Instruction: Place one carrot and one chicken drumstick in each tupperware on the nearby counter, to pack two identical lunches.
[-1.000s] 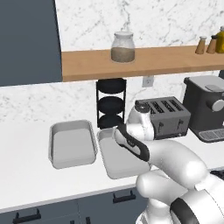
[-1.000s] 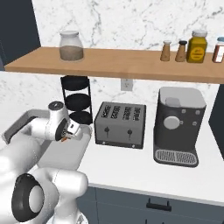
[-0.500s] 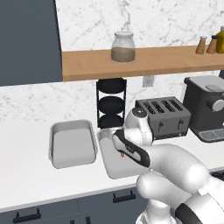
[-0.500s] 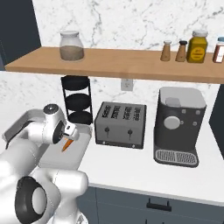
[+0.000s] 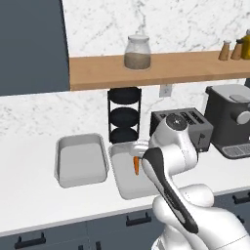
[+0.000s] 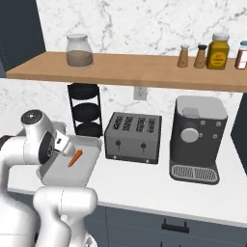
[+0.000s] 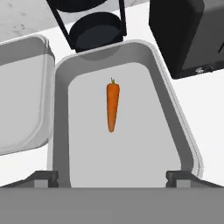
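Tupperware [image 7: 181, 131] fills the middle of the hand view, long side running up the frame, so the gripper [image 7: 112, 177] hangs squarely over it, jaws spread wide and holding nothing. Its twin [image 5: 80, 160] sits just beside it, left of centre in the left base view. The carrot [image 7: 112, 106] appears to be inside the nearer tub, lengthwise. The right base view adds the toaster [image 6: 133, 137], centre.
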Controlling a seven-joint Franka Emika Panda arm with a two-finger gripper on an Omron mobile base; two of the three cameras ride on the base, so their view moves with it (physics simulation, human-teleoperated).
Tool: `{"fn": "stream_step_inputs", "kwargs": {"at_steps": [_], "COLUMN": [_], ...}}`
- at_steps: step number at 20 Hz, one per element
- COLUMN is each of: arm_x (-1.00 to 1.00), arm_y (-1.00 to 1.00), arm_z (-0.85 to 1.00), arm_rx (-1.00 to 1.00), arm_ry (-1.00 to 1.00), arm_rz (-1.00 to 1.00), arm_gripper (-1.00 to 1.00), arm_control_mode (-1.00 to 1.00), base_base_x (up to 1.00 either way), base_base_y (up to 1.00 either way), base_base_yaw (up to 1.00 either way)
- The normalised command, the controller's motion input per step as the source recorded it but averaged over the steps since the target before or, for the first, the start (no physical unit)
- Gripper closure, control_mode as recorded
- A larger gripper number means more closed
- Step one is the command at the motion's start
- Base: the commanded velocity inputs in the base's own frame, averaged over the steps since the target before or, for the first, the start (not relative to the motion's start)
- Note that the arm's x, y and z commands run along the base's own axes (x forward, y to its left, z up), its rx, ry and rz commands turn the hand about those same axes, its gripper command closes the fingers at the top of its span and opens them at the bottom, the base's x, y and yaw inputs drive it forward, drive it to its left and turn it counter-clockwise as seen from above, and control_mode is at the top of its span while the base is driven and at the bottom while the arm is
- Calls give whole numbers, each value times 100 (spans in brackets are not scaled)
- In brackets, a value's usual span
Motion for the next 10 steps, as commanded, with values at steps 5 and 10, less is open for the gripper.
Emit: {"fn": "stream_step_inputs", "kwargs": {"at_steps": [5,10], "arm_x": [-40,0], "arm_y": [-3,0], "arm_z": [1,0], "arm_rx": [0,0], "arm_ry": [-9,0], "arm_rz": [0,0], "arm_gripper": [-100,-100], "arm_control_mode": [100,100], "base_base_x": [-60,-100], "base_base_y": [-14,-42], "base_base_yaw": [0,0]}}
